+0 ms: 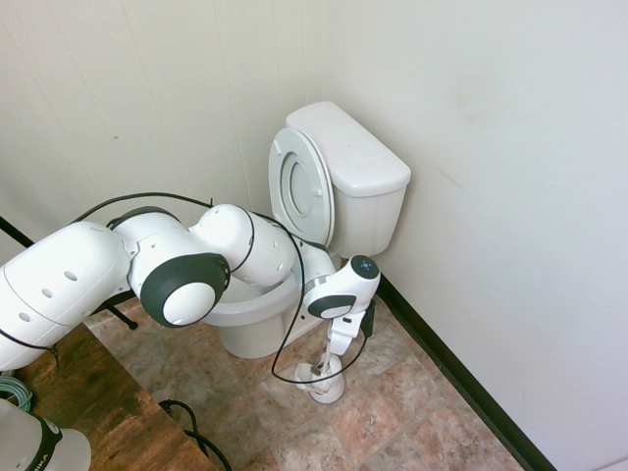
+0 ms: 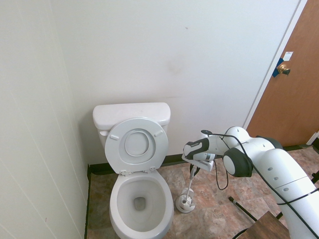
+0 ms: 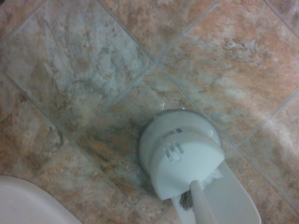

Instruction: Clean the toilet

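Observation:
The white toilet [image 2: 115,205] stands against the back wall, its seat and lid [image 2: 137,144] raised against the tank [image 2: 130,113]. In the first exterior view my arm covers most of the bowl, while the tank [image 1: 363,186] stays visible. On the floor right of the bowl stands a small white brush holder [image 2: 185,203] [image 1: 324,381] [image 3: 180,154]. My gripper [image 2: 193,172] [image 1: 339,341] hangs straight above it, shut on the thin brush handle [image 2: 190,185]. In the wrist view the bristles [image 3: 187,198] show at the holder's mouth.
A brown door [image 2: 294,89] is at the far right. A black baseboard [image 1: 461,383] runs along the wall. A wooden tabletop corner [image 1: 88,412] sits near my arm's base. The floor is brown stone tile [image 3: 93,70].

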`<state>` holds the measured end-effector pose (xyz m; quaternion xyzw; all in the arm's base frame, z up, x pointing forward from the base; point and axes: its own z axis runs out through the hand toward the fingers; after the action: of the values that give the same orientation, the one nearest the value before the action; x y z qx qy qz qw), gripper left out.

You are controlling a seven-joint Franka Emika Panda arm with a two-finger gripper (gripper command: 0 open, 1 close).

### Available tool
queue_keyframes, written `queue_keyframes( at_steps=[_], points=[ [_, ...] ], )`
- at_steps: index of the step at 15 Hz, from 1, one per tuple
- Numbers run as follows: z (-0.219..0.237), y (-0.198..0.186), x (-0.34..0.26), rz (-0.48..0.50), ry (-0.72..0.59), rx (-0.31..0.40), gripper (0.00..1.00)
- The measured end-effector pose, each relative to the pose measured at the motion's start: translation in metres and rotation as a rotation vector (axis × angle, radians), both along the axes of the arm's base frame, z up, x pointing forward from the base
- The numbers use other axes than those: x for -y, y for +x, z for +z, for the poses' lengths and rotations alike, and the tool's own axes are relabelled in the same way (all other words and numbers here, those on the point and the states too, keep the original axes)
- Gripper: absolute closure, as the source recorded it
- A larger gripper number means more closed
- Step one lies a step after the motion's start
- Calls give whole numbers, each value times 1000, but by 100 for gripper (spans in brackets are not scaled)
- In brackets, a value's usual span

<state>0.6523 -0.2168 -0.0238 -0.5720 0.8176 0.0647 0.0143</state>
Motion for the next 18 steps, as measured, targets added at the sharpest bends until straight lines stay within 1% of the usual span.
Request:
queue_keyframes(
  at_steps=[3, 4, 14, 16, 18],
  points=[
    [-1, 5, 6, -11, -4, -9, 100],
    [-2, 7, 7, -14, -3, -12, 0],
    [-8, 11, 10, -14, -8, -16, 0],
    [-1, 13, 15, -17, -21, -4, 0],
    [20, 17, 22, -22, -45, 22, 0]
  ],
)
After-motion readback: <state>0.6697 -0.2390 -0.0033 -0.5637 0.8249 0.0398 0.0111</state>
